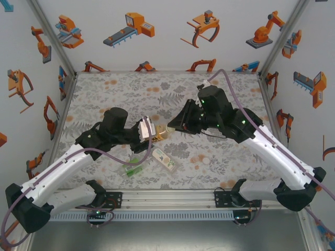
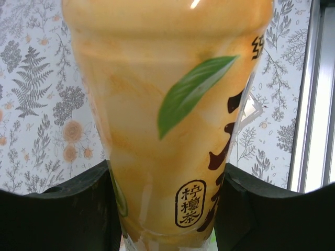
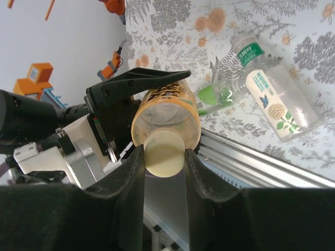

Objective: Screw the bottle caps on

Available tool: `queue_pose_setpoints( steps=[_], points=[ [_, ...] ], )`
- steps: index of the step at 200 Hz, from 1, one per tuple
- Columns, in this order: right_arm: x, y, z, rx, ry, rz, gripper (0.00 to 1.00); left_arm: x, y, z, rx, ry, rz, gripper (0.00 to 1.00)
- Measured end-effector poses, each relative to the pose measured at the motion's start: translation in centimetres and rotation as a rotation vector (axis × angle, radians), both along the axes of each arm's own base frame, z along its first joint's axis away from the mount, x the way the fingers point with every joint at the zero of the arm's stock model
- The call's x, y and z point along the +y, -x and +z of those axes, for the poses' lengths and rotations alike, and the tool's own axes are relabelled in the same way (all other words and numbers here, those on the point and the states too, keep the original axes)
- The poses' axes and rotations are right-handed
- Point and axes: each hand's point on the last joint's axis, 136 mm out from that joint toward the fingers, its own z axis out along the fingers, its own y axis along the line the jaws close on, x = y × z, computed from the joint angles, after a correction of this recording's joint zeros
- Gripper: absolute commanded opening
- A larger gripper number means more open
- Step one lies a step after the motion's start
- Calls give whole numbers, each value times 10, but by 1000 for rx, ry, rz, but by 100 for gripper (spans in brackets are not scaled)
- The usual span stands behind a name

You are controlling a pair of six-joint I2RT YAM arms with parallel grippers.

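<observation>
Left hand [image 1: 145, 129] is clenched around the amber bottle [image 2: 172, 130], holding it roughly level above the middle of the worktop [image 1: 230, 94], mouth turned toward the other arm. Our right hand [image 3: 164, 157] meets it there, both fingers closed on the pale yellow cap [image 3: 164, 162], which sits on the bottle's mouth. How far it is threaded we cannot tell.

We judge the step in hand to be turning this cap down. To do it well, we want the cap square to the neck so the thread does not cross, and the wrist's turning axis in line with the bottle. The holding grip should be firm enough to stop the bottle spinning without crushing its thin wall. A light push along the neck while turning should help the thread catch.

By the near edge, left of centre, the green bottle [image 1: 132, 168] and the white-labelled bottle [image 1: 165, 159] lie flat. A loose white cap [image 1: 205, 161] lies to their right.
</observation>
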Motion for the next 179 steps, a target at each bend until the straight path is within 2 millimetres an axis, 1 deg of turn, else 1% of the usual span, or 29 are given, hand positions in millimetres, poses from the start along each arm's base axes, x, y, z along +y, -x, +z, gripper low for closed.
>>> queue_pose_setpoints(
  steps=[8,17,32,46,64,80,105,133,156,179],
  points=[
    [2,1,6,-47,9,41,51,-2,0,3,-8,14,-7,0],
    [7,3,16,-114,15,103,53,-5,1,8,-20,33,-20,0],
    [13,10,32,-268,39,235,57,-8,3,13,-29,56,-39,0],
    [16,19,42,-427,71,369,60,-10,5,16,-28,69,-56,0],
    [17,34,51,-631,118,552,61,-12,10,17,-18,82,-86,0],
    [17,53,59,-826,155,740,61,-13,15,19,-8,93,-109,0],
    [14,76,65,-1062,192,958,57,-14,21,21,5,107,-139,0],
    [12,87,61,-1193,228,1090,52,-14,25,23,12,116,-157,0],
    [15,87,54,-1227,241,1145,50,-14,28,24,13,123,-167,0],
    [18,88,52,-1245,230,1168,47,-14,29,25,15,125,-172,0]
  ],
)
